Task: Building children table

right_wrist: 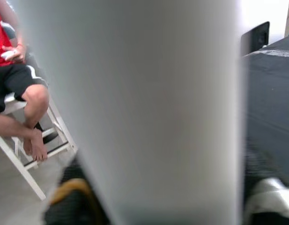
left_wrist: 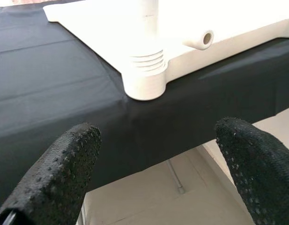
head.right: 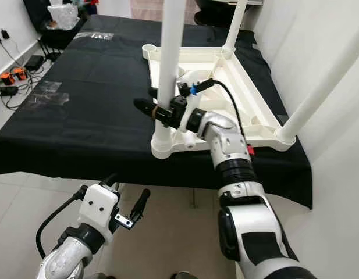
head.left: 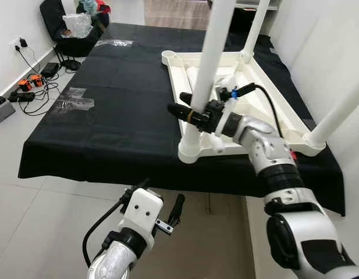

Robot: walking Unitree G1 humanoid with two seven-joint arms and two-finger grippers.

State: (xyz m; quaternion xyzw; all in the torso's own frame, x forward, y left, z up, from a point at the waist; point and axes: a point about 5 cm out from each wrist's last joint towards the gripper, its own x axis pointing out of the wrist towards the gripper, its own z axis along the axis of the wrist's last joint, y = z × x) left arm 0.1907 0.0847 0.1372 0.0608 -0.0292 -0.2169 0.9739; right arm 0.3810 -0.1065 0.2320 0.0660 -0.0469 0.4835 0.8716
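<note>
A white plastic children's table top (head.left: 272,110) lies upside down on a large surface covered with black cloth (head.left: 109,110), near the cloth's front right corner, with white tubular legs standing up from its corner sockets. The right gripper (head.left: 188,111) reaches in from the right and pinches the nearest white tubular leg (head.left: 205,75) just above its ribbed corner socket (head.left: 192,148), both black fingertips showing to the left of the leg; in the right wrist view the pale leg (right_wrist: 153,108) sits very close to the lens, blurred. Two further legs rise from the far socket (head.left: 256,26) and the right-hand socket (head.left: 342,110). The left gripper (head.left: 159,212) hangs below the front edge of the cloth over the tiled floor (head.left: 39,221), its two dotted black fingers (left_wrist: 55,173) spread wide apart and holding nothing. In the right wrist view a seated person (right_wrist: 18,70) on a white folding chair (right_wrist: 27,168) is visible.
</note>
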